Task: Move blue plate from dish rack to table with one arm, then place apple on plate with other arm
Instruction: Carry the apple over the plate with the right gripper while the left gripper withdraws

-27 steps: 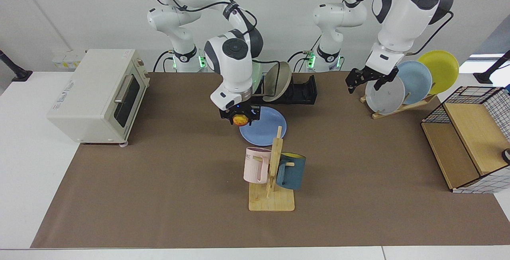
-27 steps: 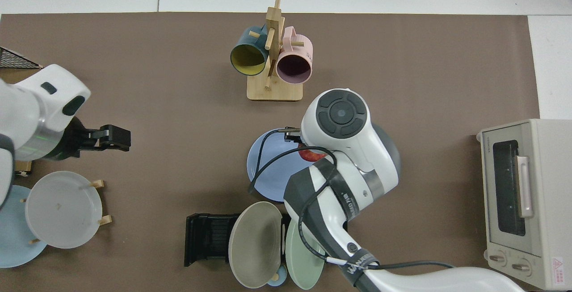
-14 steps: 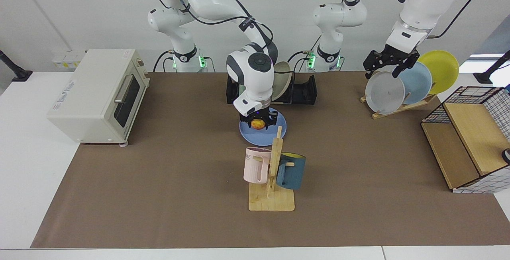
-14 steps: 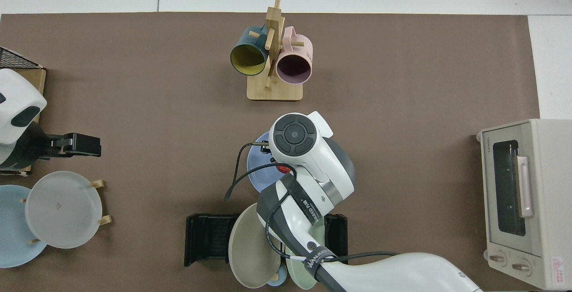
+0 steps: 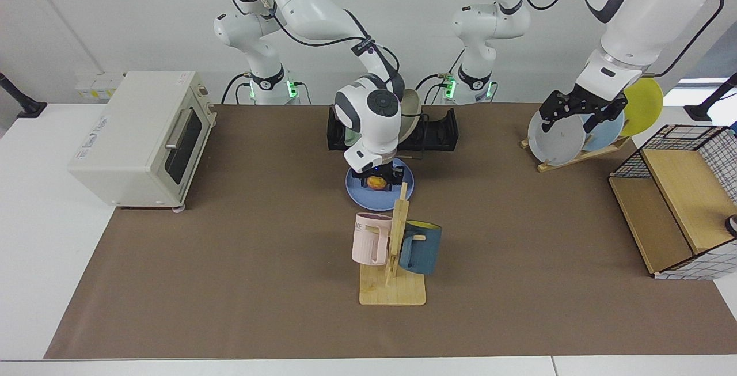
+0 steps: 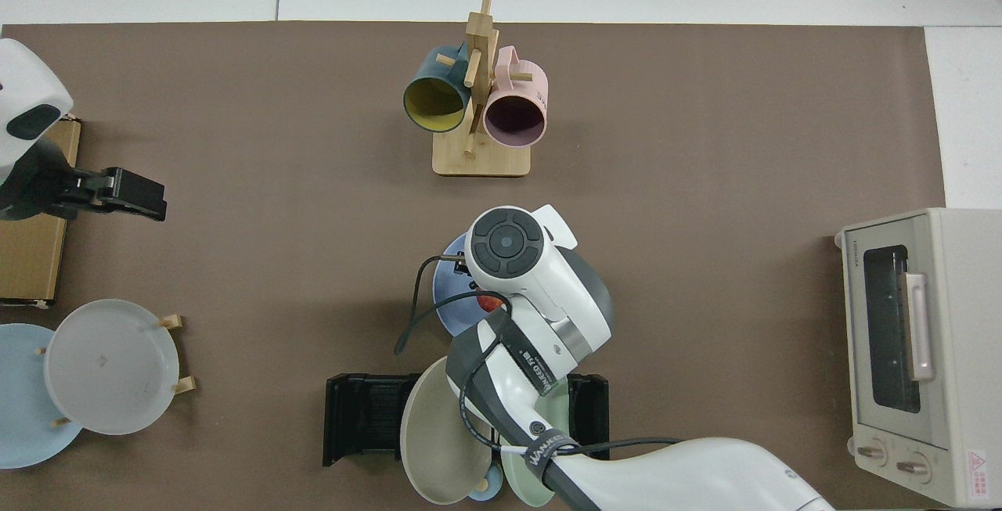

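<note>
On the brown-matted surface [image 5: 230,261] the blue plate [image 5: 360,189] lies flat before the dish rack [image 5: 440,131], ready for fruit. The right hand [image 5: 379,182], open around the apple [image 5: 377,182], sits low over it after release. The left hand [image 5: 581,112] waits by the wooden stand, fingers apart and empty.

A robot lab: two white arms [image 5: 322,13] at a mat-covered table [image 5: 230,249].
</note>
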Robot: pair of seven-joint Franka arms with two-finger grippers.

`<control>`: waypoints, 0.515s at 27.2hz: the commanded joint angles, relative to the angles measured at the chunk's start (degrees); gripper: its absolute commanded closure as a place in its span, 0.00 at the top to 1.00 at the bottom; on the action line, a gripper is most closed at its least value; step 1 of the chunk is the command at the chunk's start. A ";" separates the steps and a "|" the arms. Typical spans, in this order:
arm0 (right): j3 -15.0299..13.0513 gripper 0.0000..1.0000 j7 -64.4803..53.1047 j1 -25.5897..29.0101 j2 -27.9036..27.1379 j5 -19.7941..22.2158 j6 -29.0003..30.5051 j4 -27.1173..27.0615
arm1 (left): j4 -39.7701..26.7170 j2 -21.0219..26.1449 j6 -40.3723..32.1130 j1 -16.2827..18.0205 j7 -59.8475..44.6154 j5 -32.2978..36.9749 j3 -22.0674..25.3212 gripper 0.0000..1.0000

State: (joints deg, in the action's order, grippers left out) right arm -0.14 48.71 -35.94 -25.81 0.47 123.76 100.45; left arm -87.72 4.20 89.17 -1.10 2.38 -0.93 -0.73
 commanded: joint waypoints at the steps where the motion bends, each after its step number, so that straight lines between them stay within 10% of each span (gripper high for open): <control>1: -0.04 1.00 -3.97 2.80 2.17 -0.82 -9.49 -5.26 | 0.36 -0.68 -1.90 0.84 1.13 1.11 -0.86 1.00; 14: -0.30 1.00 -23.12 14.22 9.37 -0.12 -11.87 -7.03 | -0.70 -1.30 -1.72 0.75 0.43 0.93 -0.86 1.00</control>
State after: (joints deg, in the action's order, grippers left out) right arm -0.87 34.42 -26.97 -19.35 0.43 112.47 91.57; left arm -87.73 3.80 88.24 -1.10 2.64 -0.93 -0.86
